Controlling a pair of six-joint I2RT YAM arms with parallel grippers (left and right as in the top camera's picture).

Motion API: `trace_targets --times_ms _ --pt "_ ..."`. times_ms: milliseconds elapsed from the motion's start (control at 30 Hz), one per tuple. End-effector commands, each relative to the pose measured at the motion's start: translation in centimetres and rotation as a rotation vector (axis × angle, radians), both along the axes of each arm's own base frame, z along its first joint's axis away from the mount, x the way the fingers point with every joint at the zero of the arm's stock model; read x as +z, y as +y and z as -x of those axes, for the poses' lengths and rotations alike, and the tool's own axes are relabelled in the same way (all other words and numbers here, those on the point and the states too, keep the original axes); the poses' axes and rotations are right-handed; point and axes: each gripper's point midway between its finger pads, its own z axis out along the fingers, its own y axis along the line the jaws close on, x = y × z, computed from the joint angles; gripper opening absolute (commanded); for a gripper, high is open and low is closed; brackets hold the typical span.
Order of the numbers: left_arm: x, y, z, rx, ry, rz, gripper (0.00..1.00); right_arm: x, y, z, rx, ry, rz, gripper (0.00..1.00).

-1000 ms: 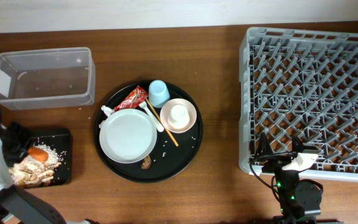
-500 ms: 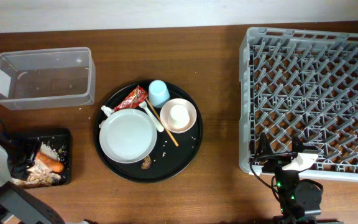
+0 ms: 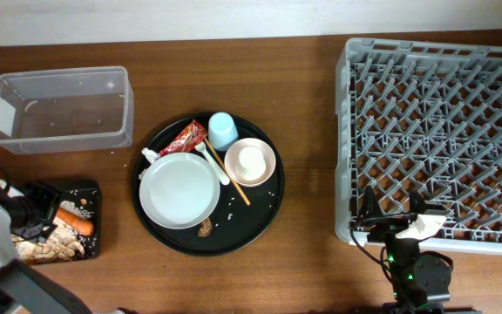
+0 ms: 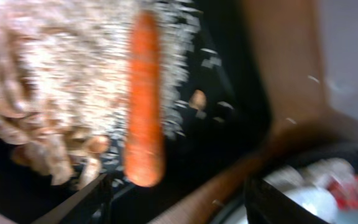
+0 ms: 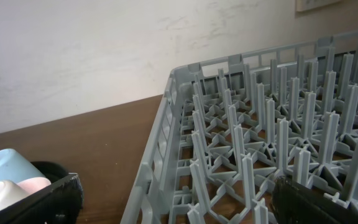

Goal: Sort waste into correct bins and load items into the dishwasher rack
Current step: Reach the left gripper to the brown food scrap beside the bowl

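Note:
The orange carrot (image 3: pixel 75 220) lies in the shallow black tray (image 3: pixel 92 194) beside white rice (image 3: pixel 78 208) and brown nut scraps (image 3: pixel 42 247). My left gripper (image 3: pixel 26 214) hovers at the tray's left side, open and empty. In the left wrist view, the carrot (image 4: pixel 143 99) lies just beyond my open left gripper (image 4: pixel 179 205), with rice (image 4: pixel 73 56) and scraps (image 4: pixel 42 143) to its left. My right gripper (image 3: pixel 399 228) is open and empty at the front left corner of the grey dishwasher rack (image 3: pixel 443 131). In the right wrist view, my right gripper (image 5: pixel 185 205) faces the rack (image 5: pixel 260 143).
The clear box (image 3: pixel 59 109) stands at the back left. The round black tray (image 3: pixel 268 218) holds the white plate (image 3: pixel 179 190), bowl (image 3: pixel 267 166) with the white cup (image 3: pixel 251 160), blue cup (image 3: pixel 223 131), red wrapper (image 3: pixel 184 138), chopsticks (image 3: pixel 234 181), fork (image 3: pixel 216 166) and a brown scrap (image 3: pixel 205 228).
The carrot has left my left gripper and now lies flat in the black tray. The left gripper has opened and shifted slightly. The right arm has not moved.

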Motion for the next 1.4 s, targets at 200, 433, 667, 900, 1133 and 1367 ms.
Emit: trace_targets --times_ms 200,433,667,900,1133,1367 --pt "12.2 -13.2 -2.3 -0.612 -0.526 0.107 0.75 -0.3 -0.1 0.0 -0.001 0.006 0.01 0.99" --pt "9.9 -24.2 1.2 -1.045 -0.314 0.141 0.79 -0.3 -0.1 0.0 -0.002 0.006 0.01 0.99" --pt "4.9 -27.1 5.2 -1.112 0.051 -0.058 0.86 -0.3 -0.1 0.0 -0.001 0.006 0.01 0.99" --pt "0.4 -27.6 6.4 -1.024 0.138 -0.169 0.99 -0.3 -0.1 0.0 -0.001 0.006 0.01 0.99" --pt "-3.3 -28.0 6.8 -0.982 0.122 -0.149 0.89 -0.3 -0.1 0.0 -0.001 0.006 0.01 0.99" --pt "-4.7 -28.9 5.6 -1.014 0.059 -0.157 0.78 -0.3 -0.1 0.0 -0.001 0.006 0.01 0.99"
